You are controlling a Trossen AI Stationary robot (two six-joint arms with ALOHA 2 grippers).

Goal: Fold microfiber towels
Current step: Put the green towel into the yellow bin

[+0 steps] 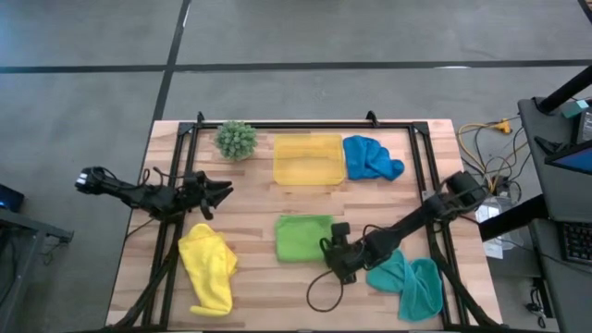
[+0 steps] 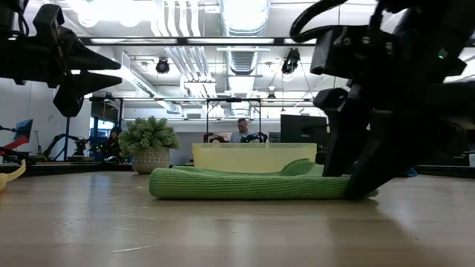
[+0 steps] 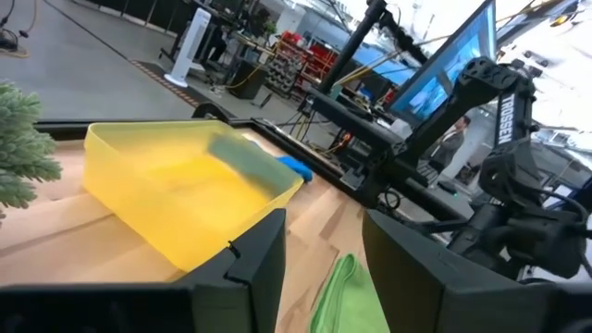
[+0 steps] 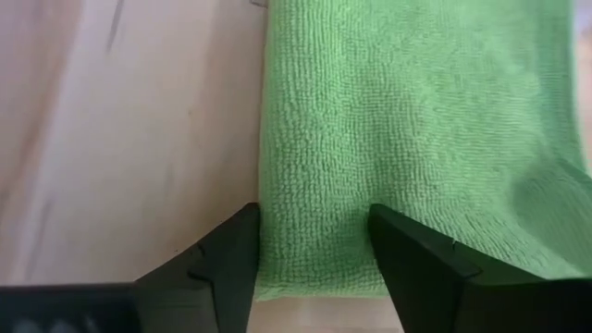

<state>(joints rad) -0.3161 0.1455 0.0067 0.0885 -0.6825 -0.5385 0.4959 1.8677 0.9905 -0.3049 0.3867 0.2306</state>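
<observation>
At the lime green towel's [image 4: 407, 139] edge, right fingers [image 4: 314, 264] straddle it, parted, arm angled low

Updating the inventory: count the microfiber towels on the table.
4: yellow towel front left, green towel centre by the right gripper, teal towel front right, blue towel beside the yellow tray.

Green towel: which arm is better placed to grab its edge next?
Right, probably. The right gripper sits at the green towel's edge, fingers open astride it in its wrist view. The left gripper hangs apart, behind the yellow towel, empty.
</observation>
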